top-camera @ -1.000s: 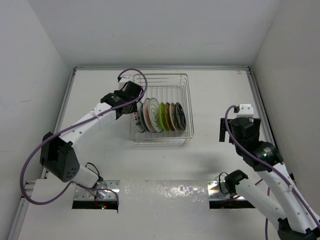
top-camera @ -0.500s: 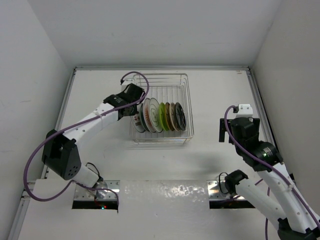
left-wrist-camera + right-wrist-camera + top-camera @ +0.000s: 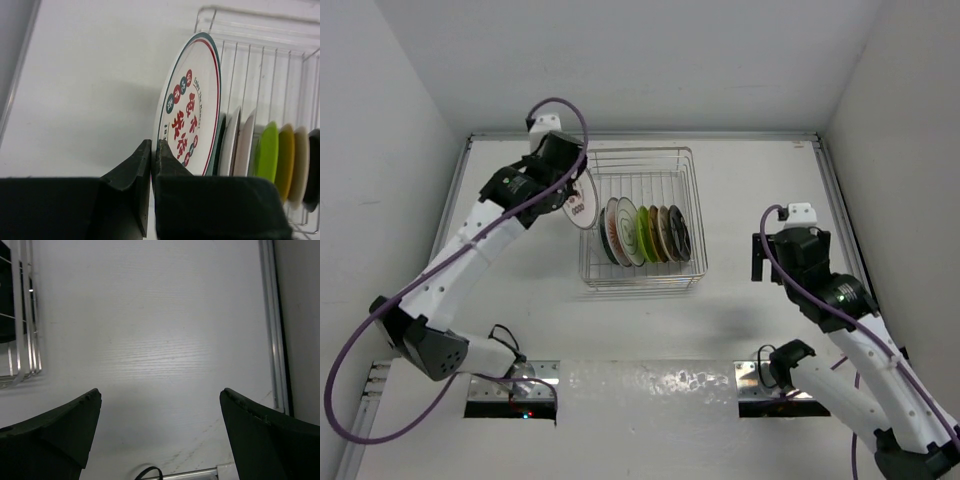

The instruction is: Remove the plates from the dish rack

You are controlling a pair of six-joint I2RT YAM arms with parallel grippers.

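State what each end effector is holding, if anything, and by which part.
The left end effector pinches the white plate with red marks by its rim. The right end effector is open and holds nothing.

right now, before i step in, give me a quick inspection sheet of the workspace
surface: white table, bare apart from the rack
job's things: wire dish rack at the back centre; red-marked plate held upright at its left side; other plates on edge in a row inside
clutter: nothing seen
grippers: left gripper fingers shut on the red-marked plate's rim; right gripper fingers open, holding nothing, over bare table right of the rack
cables: purple cables loop off both arms, clear of the rack
surroundings: white walls on three sides, metal rail along the table edge
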